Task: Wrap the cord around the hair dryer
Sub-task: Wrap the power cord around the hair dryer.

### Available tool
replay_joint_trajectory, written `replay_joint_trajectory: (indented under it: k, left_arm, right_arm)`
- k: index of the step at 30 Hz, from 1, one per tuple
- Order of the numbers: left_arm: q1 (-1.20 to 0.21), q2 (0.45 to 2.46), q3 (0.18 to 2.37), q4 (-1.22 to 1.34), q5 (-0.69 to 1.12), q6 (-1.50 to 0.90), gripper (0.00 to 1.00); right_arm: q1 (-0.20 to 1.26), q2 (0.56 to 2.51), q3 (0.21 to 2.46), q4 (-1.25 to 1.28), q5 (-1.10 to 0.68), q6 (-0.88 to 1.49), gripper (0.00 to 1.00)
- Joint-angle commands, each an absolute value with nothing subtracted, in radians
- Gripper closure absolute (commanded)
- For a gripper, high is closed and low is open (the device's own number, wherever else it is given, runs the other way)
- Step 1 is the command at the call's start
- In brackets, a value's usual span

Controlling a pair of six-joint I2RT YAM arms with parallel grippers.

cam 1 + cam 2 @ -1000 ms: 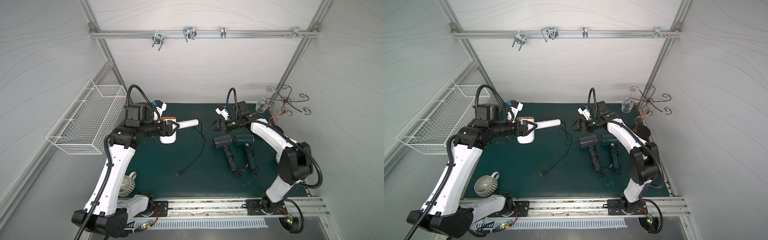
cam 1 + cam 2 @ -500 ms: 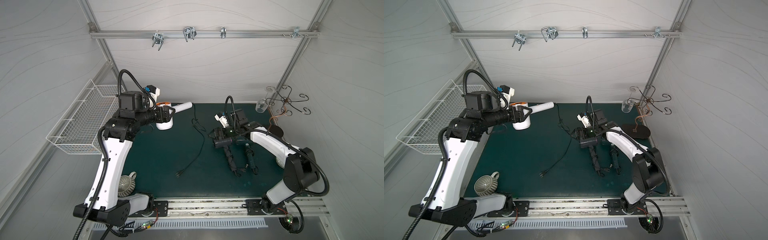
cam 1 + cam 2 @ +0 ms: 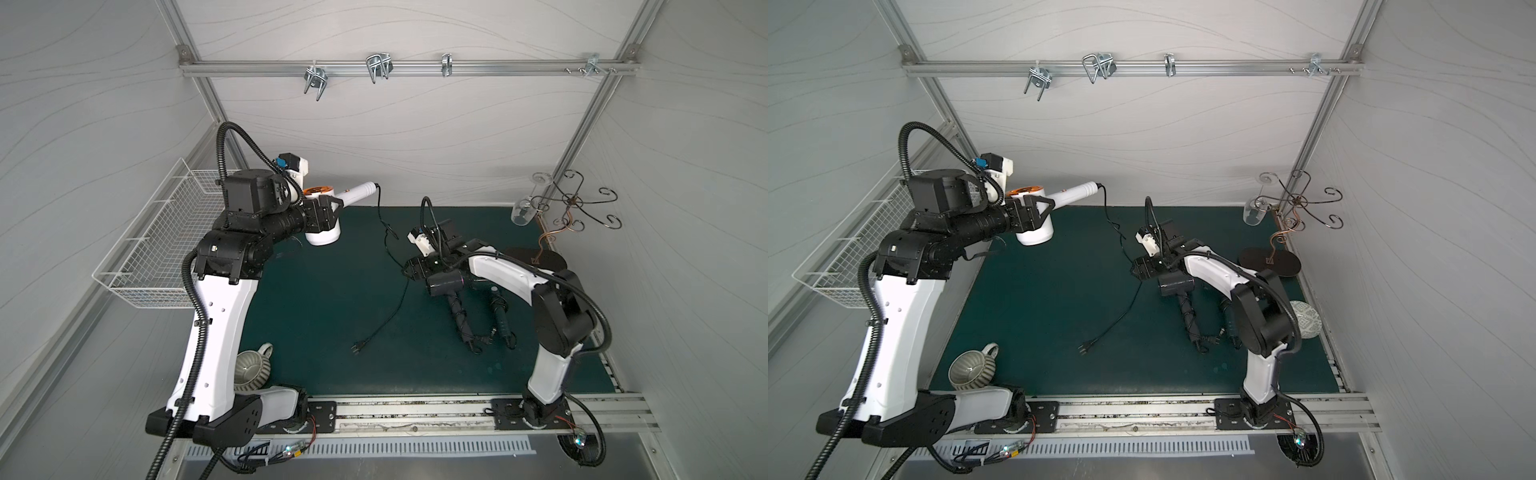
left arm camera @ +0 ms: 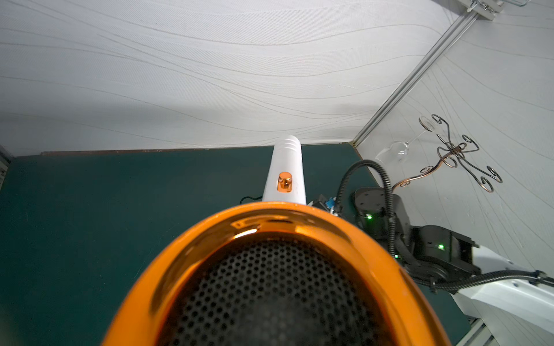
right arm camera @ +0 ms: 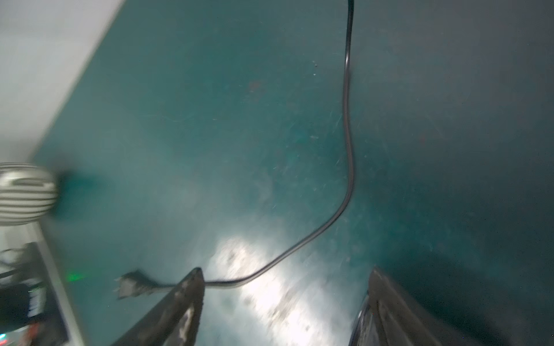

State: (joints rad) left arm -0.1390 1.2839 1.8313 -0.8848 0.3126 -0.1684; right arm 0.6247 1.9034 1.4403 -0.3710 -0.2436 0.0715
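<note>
Left gripper (image 3: 330, 208) is clamped on the barrel of the white hair dryer (image 3: 357, 194), holding it in the air above the far left corner of the green mat (image 3: 324, 299) — higher and farther left than a second ago, when it hung lower and nearer the mat's middle. The dryer's handle points right and slightly upward. From the handle's tip the black cord (image 5: 347, 113) drops to the mat and trails toward the near side. It ends in the plug (image 3: 356, 347), which lies loose toward the mat's near edge, left of the middle, where it lay before. Right gripper (image 5: 286, 272) has swung left from the far side and come down low over the cord — its jaws stand apart, the cord passes beside one finger (image 5: 183, 302), and nothing is pinched between them. Just right of it lies a black hair dryer (image 3: 446, 282) with its own cord wound round the handle, and a dark green dryer (image 3: 500, 320) lies beside that.
</note>
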Motion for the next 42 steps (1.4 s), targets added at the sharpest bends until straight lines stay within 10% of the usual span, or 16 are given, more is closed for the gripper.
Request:
replay_joint_trajectory:
  k: [1, 42]
  left_arm:
    - [-0.137, 1.272, 1.896, -0.798, 0.314, -0.19, 1.0]
    - [-0.238, 1.199, 2.005, -0.715, 0.303, -0.242, 1.0]
  right_arm:
    - [0.647, 1.99, 1.539, -0.484, -0.118, 0.045, 0.21]
    - [0.682, 2.396, 1.929, -0.675, 0.008, 0.078, 0.68]
